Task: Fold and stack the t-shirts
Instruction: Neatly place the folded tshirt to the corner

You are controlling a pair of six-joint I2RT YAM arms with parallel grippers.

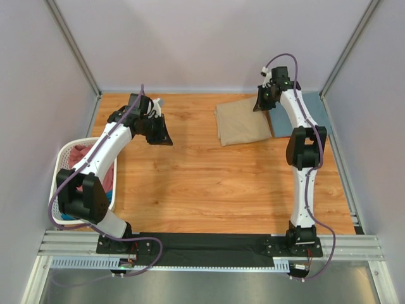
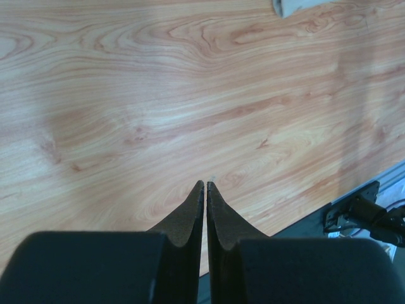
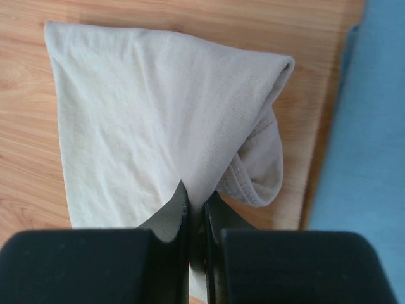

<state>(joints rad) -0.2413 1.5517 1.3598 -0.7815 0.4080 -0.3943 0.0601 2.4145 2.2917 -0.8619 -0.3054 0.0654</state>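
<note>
Right gripper (image 3: 197, 193) clamped on an edge of the tan shirt (image 3: 145, 114); cloth is pinched between both fingers and rises in a tent toward the pinch; a stitched hem curls just right of the fingers. Blue shirt (image 3: 370, 158) lies flat at the right of that wrist view, with a strip of bare wood between it and the tan one there.

Top view: tan shirt is folded, roughly rectangular, at the far right of the tabletop (image 1: 209, 183); right gripper is at its far right corner; blue shirt is just beside it toward the right wall, partly under the right arm.

Left gripper (image 2: 205, 185) clenched on nothing; fingers meet tip to tip over bare wood, no cloth touching them; top view puts it left of centre, well apart from both shirts.

Basket (image 1: 61, 155) sits at the left edge beside the left arm; pink shirt (image 1: 80, 152) and teal shirt (image 1: 112, 182) are bundled inside, partly hidden by the arm; can't tell whether more lies under them.
</note>
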